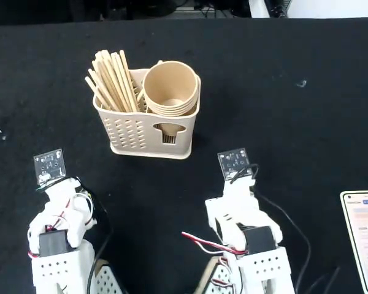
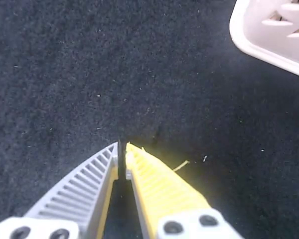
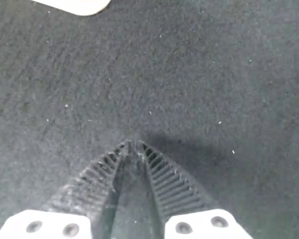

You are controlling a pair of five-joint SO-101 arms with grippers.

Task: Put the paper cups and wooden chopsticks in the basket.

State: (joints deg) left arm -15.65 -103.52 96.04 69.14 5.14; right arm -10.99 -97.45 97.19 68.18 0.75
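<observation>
A cream slotted basket stands at the middle of the black table. A stack of paper cups sits in its right compartment. A bundle of wooden chopsticks leans in its left compartment. My left gripper is shut with nothing in it, low over the cloth near the table's front left; a basket corner shows beyond it. My right gripper is shut and empty too, near the front centre, with a basket edge farther off. In the high view both arms rest folded in front of the basket.
A phone with a lit screen lies at the table's right edge. Black cloth covers the whole table around the basket.
</observation>
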